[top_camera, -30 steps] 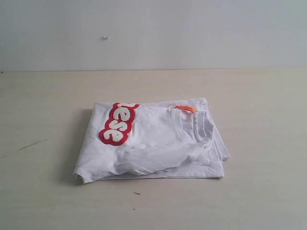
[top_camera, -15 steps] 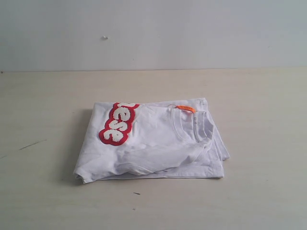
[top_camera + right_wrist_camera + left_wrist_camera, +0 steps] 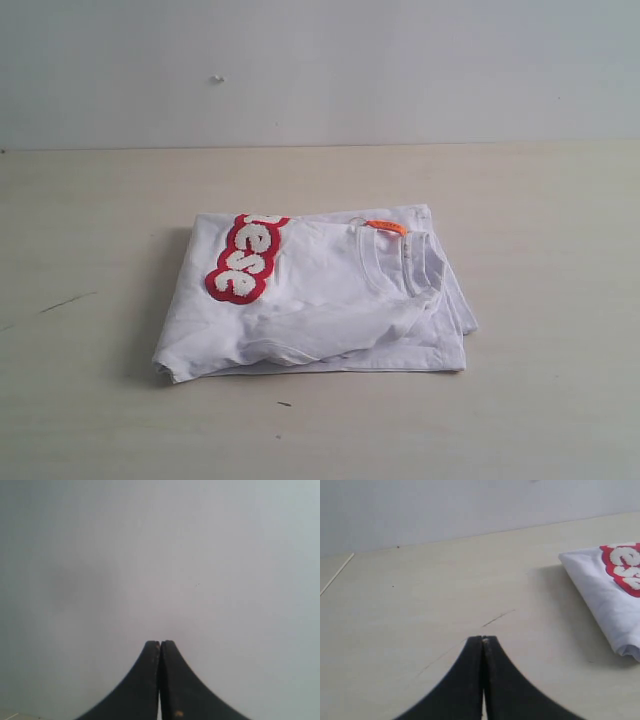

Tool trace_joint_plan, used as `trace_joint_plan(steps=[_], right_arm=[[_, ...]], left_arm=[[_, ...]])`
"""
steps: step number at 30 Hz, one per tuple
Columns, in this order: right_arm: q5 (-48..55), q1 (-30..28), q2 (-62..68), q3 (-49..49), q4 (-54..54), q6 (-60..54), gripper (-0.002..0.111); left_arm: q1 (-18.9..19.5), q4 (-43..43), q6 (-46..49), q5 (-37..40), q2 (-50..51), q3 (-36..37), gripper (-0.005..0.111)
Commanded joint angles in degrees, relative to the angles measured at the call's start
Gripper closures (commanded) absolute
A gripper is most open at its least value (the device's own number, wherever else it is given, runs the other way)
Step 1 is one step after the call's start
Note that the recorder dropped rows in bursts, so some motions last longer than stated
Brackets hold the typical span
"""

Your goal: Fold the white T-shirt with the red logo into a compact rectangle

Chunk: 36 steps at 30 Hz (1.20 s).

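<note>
Lying near the middle of the table [image 3: 540,200], the white T-shirt [image 3: 320,300] is already folded into a small packet of several layers. Its outline is close to a rectangle, but not fully clean. The near edge shows loose layers that bulge a little, and on the right side some edges stick out one under another. The red logo [image 3: 245,258] is on the top face, toward the far left of the packet. Only some of its white letters can be seen, because the rest goes over the far edge of the fold. The collar [image 3: 415,265] lies on the right part of the top, with the orange tag [image 3: 386,227] just beside it.

Neither arm appears in the exterior view. The left gripper [image 3: 483,639] has its jaws pressed together with nothing between them. It hangs over bare table, well apart from the shirt, which shows only at the side of its view. The right gripper [image 3: 160,642] also has its jaws together and empty, and its camera faces mostly the plain wall [image 3: 150,555].

In my judgement, the main folds are done and the task is nearly or fully complete. What may be left is only to smooth the bulging near edge and to square the corners.
</note>
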Motion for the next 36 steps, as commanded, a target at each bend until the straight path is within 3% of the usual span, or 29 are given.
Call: trace_joint_plan(steps=[1,5,10,15,36], right_arm=[[-1.3,-2.2,0.1,0.4,-1.1,-0.1,0.108],[-8.7,-8.1,0.1,2.4,-1.1,-4.6,0.108],[-26.5,-15.3,0.1,8.5,1.8,-4.6,0.108],[-35.7,-20.4,0.1,14.1,2.0,-2.5,0.108],[-37.1,-21.8,0.1,40.9,1.5,1.0,0.108]], left_arm=[[0.1,-0.5,0.0,-0.3,-0.2,0.0,0.107],[0.1,-0.5,0.0,-0.3,-0.2,0.0,0.107],[0.1,-0.5,0.0,-0.3,-0.2,0.0,0.107],[0.1,-0.5,0.0,-0.3,-0.2,0.0,0.107],[0.1,-0.5,0.0,-0.3,-0.2,0.0,0.107]])
